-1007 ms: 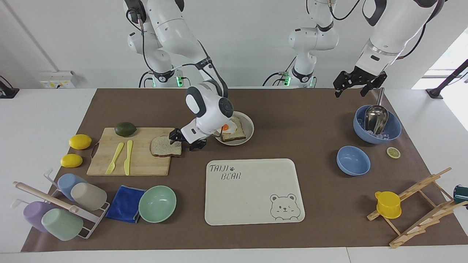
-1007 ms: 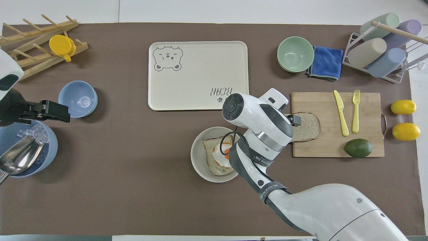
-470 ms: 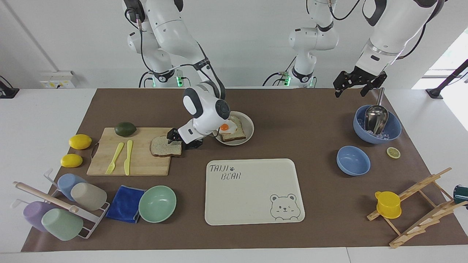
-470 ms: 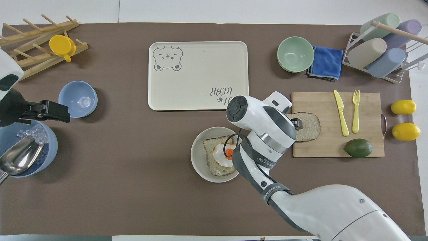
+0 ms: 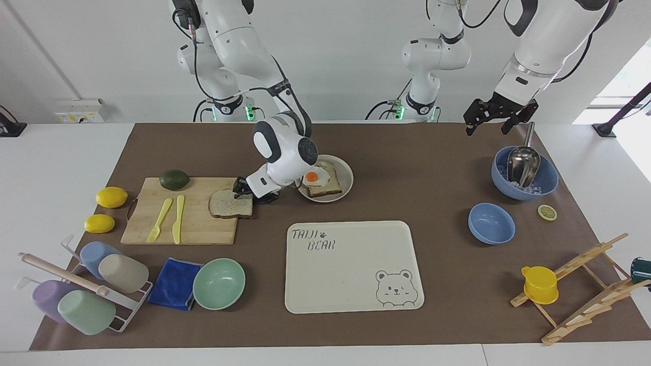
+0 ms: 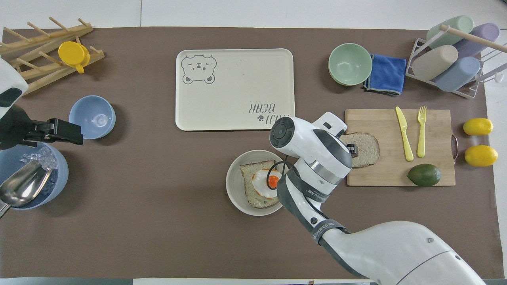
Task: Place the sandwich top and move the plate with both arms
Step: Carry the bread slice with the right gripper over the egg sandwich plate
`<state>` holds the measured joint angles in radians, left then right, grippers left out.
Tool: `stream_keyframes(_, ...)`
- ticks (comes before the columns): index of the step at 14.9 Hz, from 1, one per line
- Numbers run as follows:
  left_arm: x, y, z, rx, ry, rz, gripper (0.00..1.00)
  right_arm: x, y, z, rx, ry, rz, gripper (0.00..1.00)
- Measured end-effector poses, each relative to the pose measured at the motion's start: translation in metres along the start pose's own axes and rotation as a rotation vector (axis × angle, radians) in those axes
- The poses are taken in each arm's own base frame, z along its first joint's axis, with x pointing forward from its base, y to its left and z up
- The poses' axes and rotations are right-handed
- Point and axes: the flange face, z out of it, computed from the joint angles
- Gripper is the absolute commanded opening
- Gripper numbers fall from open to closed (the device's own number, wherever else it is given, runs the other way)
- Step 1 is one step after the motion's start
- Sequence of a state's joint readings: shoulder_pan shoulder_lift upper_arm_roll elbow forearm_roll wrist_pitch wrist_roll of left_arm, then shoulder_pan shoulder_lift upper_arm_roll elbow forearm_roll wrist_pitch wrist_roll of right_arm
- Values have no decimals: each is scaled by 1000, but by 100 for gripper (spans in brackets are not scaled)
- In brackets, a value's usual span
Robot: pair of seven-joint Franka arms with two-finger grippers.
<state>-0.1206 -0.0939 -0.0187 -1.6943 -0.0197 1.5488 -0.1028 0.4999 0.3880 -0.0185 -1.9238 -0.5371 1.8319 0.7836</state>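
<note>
Closing in on the sandwich top [image 5: 230, 203], the right gripper [image 5: 245, 192] has slid lower and toward the cutting board [image 5: 183, 223] over the past second, and its fingers have been narrowing around the edge of the slice that faces the plate [image 5: 347, 178]. Whether they have actually pinched the crust yet I cannot tell; the slice lies flat on the board, partly under the gripper in the overhead view [image 6: 350, 149]. It has not been lifted.

That puts the task at the grasp, with the first stage just beginning. The egg-topped bread [image 5: 321, 182] sits on the plate just beside the gripper, on its side toward the left arm's end, so the carry should be short once the hold is secure. A thin, soft slice taken by one edge is likely to droop or tear, so the lift probably calls for care.

The left gripper [image 5: 492, 119] waits with fingers spread, up over the blue bowl [image 5: 546, 179] that holds the metal scoop [image 5: 523, 163], well apart from the plate.
</note>
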Motion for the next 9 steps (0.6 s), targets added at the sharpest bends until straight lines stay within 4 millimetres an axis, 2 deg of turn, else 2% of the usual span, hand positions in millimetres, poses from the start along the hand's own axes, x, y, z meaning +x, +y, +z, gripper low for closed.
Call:
stream_keyframes(3, 0, 0, 0, 0, 0, 0, 100, -2, 0, -3, 0, 4, -3, 0)
stream_keyframes(7, 0, 0, 0, 0, 0, 0, 100, -2, 6, -10, -5, 4, -6, 0)
stream_keyframes(9, 0, 0, 0, 0, 0, 0, 100, 1, 13, -20, -28, -14, -25, 0)
